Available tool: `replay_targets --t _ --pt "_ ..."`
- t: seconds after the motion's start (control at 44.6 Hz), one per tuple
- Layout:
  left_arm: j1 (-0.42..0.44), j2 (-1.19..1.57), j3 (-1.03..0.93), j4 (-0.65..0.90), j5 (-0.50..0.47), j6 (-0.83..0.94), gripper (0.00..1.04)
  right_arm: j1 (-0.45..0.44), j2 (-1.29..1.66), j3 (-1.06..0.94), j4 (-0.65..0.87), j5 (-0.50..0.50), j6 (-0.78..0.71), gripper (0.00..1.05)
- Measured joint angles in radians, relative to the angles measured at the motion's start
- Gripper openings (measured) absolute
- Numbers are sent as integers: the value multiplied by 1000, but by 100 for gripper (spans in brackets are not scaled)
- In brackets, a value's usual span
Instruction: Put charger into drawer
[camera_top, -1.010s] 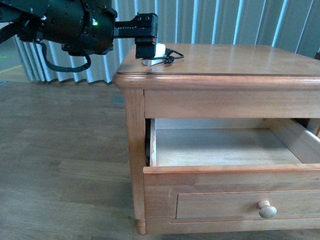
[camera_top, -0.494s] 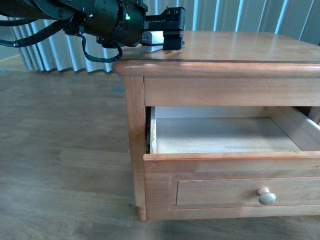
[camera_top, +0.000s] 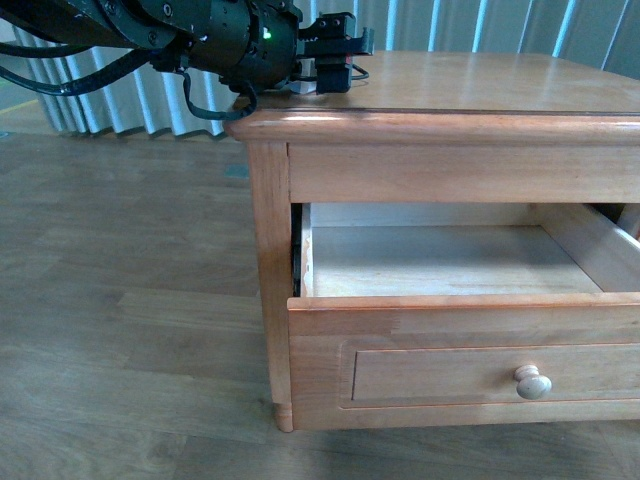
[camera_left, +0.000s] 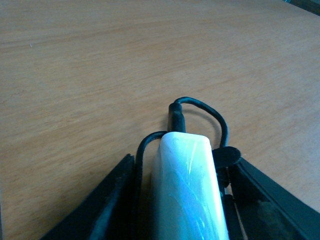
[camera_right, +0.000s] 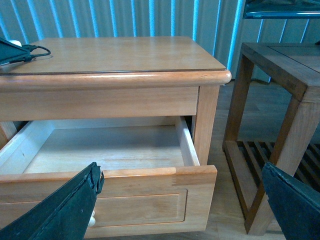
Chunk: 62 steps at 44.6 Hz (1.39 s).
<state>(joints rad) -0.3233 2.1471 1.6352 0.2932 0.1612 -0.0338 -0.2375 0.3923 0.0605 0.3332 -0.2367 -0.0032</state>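
Charger (camera_left: 187, 195) is near the left edge of the wooden nightstand (camera_top: 480, 85) top. Below it the upper drawer (camera_top: 460, 302) stands pulled out, showing pale wood inside. The left gripper (camera_top: 335, 58) is clamped on the white block, a black finger (camera_left: 117, 185) against each flank. The thin black cable (camera_left: 202, 107) loops out past the tips. The right gripper (camera_right: 180, 205) gapes wide, low in front of the drawer.

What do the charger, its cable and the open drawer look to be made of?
The charger looks like glossy white plastic, with bluish reflections. Its cable seems black rubbery sheathing. The drawer is honey-coloured varnished wood with visible grain, paler inside; its knob looks pale wood.
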Motion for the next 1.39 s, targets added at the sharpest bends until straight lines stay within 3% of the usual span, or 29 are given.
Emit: replay_targets --t 0.067,0.18,0.269,0.539,1.055,1.391 --pt "-2 4 5 2 4 -10 46 0 0 0 0 0 0 96" --pt "-3 4 8 9 3 -20 33 0 0 0 0 0 0 96" --pt "-6 4 8 20 5 -26 28 0 0 0 0 0 0 96" --pt "-41 -48 -69 77 12 -53 26 0 0 0 0 0 0 96" --pt "-258 -278 -310 109 78 13 26 0 0 0 0 0 0 96" --pt "-295 -288 -393 106 86 18 26 0 0 0 0 0 0 96"
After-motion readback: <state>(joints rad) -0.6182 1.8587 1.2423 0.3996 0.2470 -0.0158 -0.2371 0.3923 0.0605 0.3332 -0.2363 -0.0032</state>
